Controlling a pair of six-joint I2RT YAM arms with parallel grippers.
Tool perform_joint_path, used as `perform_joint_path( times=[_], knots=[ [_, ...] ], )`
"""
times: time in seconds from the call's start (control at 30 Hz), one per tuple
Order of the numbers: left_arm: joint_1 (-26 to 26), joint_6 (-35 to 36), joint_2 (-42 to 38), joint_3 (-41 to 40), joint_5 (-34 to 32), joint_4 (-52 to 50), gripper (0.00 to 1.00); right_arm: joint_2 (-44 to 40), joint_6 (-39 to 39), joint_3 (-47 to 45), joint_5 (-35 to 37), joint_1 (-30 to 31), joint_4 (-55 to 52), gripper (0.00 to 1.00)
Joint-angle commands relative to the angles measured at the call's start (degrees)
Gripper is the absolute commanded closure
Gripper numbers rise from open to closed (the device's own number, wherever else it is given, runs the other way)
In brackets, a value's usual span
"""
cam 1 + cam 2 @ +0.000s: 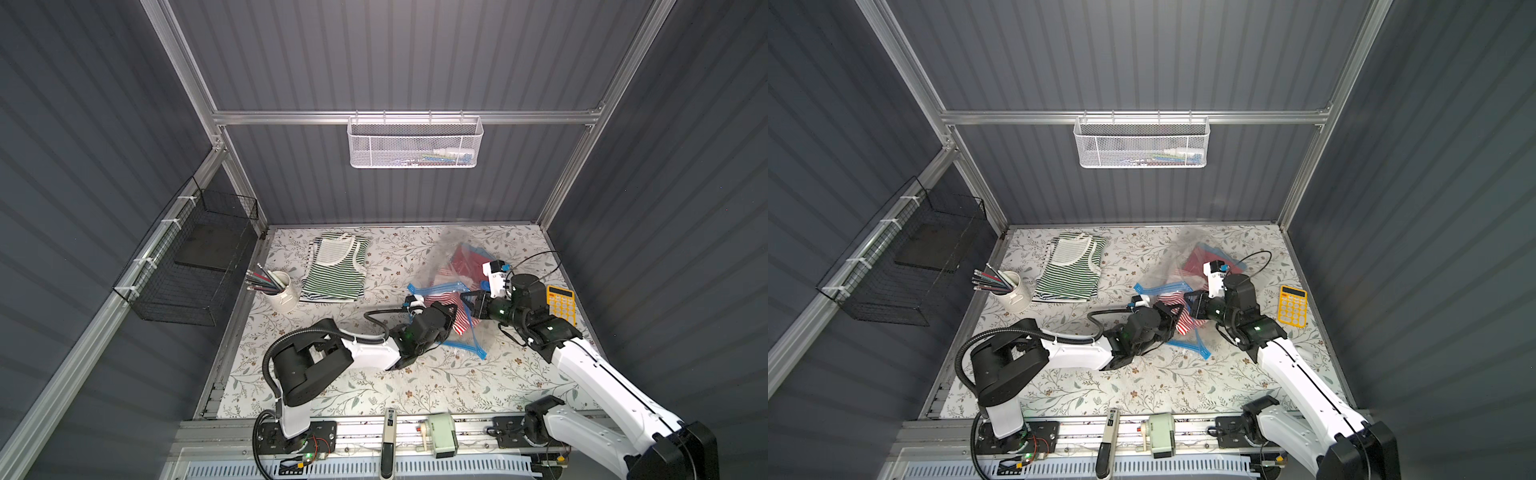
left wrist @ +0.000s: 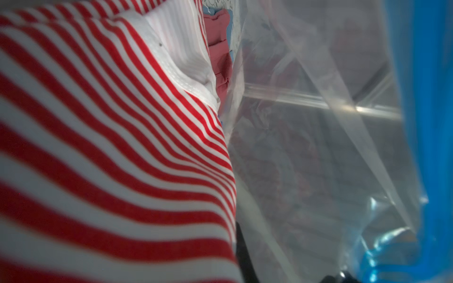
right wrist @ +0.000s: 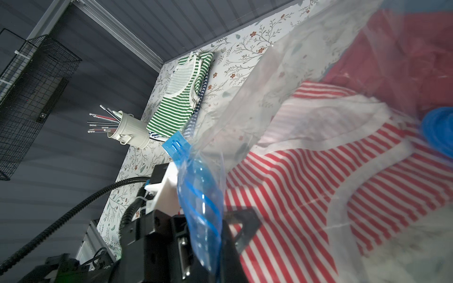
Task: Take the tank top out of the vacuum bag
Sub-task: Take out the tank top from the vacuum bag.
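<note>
Pulling time: left gripper (image 1: 452, 312) looks pinched shut on the red-striped tank top (image 1: 462, 326) at the bag mouth. Right gripper (image 1: 466, 300) is clamped on the vacuum bag (image 1: 440, 253), right of centre. I'd drag the top out low and slow. Count: one bag, two folded striped tops (image 1: 334, 270) upper left.

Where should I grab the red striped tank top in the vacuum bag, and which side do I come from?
Pinch the red-striped tank top at the end nearest the open mouth of the vacuum bag, coming in from the blue zip strip side. Clear plastic covers the rest of the cloth, and the right gripper holds the upper lip up, so that end probably lies easiest to reach.
</note>
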Motion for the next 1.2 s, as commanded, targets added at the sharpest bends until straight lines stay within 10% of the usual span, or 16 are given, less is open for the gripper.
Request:
perform_joint_path(
  times=[0.0,0.57,1.17],
  knots=[
    [-0.2,2.8,-5.0,0.3,0.4,-5.8,1.00,0.7,-0.8,2.4,0.1,0.2,-0.1,1.00],
    [-1.2,0.6,-21.6,6.7,-5.6,-31.8,1.00,0.9,-0.6,4.9,0.7,0.1,-2.5,1.00],
    [-1.1,19.0,-32.6,17.4,-10.6,-44.1,1.00,1.6,1.3,7.1,5.8,0.2,-8.4,1.00]
  ],
)
